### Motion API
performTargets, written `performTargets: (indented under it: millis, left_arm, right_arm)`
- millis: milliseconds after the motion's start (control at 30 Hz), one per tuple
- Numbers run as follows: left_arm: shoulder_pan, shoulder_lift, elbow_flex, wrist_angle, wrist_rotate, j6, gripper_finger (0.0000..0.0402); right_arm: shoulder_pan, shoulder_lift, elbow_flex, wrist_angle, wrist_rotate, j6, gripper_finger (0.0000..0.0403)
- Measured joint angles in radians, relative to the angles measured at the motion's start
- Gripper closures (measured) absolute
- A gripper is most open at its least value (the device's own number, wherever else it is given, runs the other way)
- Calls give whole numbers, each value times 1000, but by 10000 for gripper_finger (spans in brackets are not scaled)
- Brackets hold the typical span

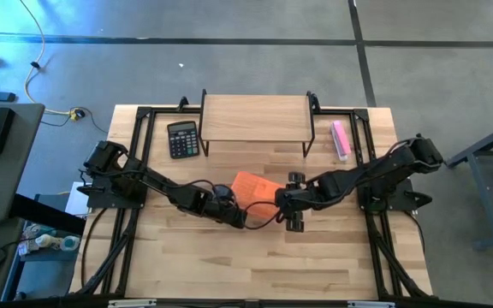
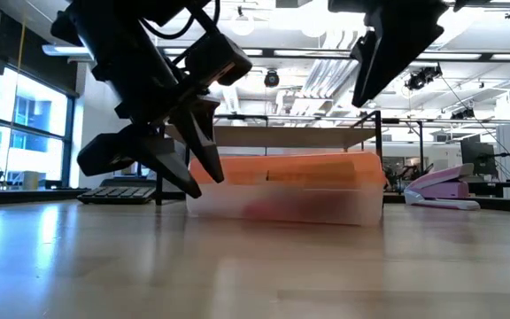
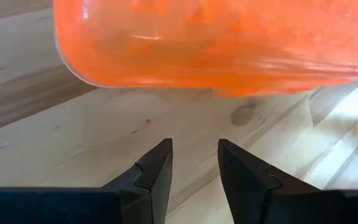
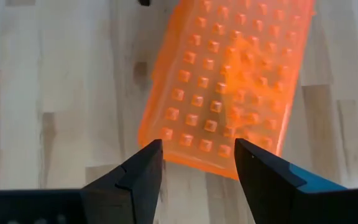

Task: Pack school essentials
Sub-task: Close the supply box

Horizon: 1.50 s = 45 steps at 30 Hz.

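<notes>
Counting one orange-lidded case [image 1: 251, 187], one calculator [image 1: 182, 139], one pink stapler [image 2: 441, 188]; left gripper [image 3: 194, 163] and right gripper [image 4: 199, 162] both parted, holding nothing.

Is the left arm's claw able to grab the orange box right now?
Probably yes. The left gripper is open and empty, with the orange box straight ahead and only bare table between. The right gripper hovers over the other end.

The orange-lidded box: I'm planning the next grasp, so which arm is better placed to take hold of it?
Probably the right. The right gripper hangs open over the end of the orange-lidded box, lined up with it. The left gripper, also open, sits low beside the box, above bare table.
</notes>
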Motion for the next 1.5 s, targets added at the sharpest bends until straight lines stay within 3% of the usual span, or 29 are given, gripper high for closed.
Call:
performTargets:
  millis: [300,600,867,1067,1233,1500]
  left_arm:
    - [-1,0,0,5,110,82,284]
    - [-31,-26,-1,2,197,223,284]
    - [-32,-138,-1,-9,131,390,284]
    - [35,-201,-1,-51,88,555,284]
    - [101,-204,-1,-50,100,657,284]
    - [159,-197,-1,-66,112,748,284]
  right_arm:
    - [0,0,0,0,11,8,215]
    - [-1,0,0,90,-34,163,215]
    - [-1,3,0,159,-7,419,215]
    - [-1,39,0,159,19,578,219]
    - [-1,77,0,156,26,699,261]
    - [-12,109,-1,142,63,814,376]
